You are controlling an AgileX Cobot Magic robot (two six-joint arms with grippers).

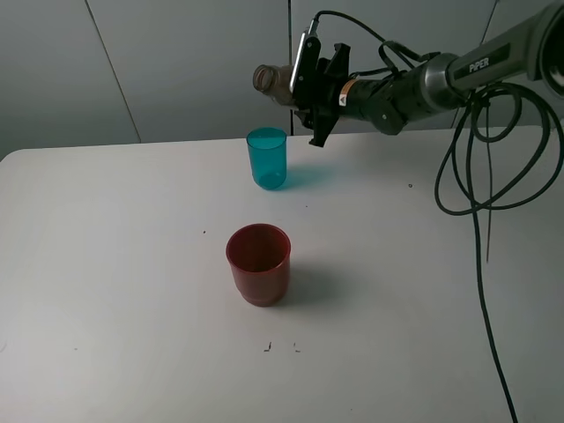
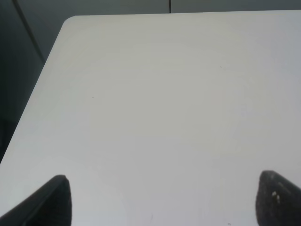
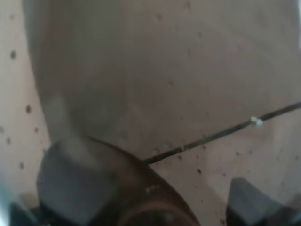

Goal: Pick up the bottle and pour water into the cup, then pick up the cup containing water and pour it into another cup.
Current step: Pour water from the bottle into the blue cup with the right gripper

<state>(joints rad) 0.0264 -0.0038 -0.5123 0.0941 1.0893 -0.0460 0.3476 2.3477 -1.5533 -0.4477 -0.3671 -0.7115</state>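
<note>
My right gripper (image 1: 306, 84) is shut on the smoky grey-brown bottle (image 1: 275, 80) and holds it tipped on its side. The bottle's open neck points left, above and slightly left of the teal-blue cup (image 1: 266, 158), which stands upright at the back middle of the white table (image 1: 106, 264). No stream of water shows. The dark red cup (image 1: 258, 263) stands upright nearer the front, apart from the teal cup. In the right wrist view the bottle (image 3: 117, 188) fills the lower part, blurred. My left gripper (image 2: 164, 202) is open over bare table (image 2: 164, 94); the high view does not show it.
Black cables (image 1: 476, 167) hang from the right arm (image 1: 423, 84) over the table's right side. A grey wall (image 1: 176, 62) stands behind the table's far edge. The table's left edge and rounded corner (image 2: 66, 23) show in the left wrist view.
</note>
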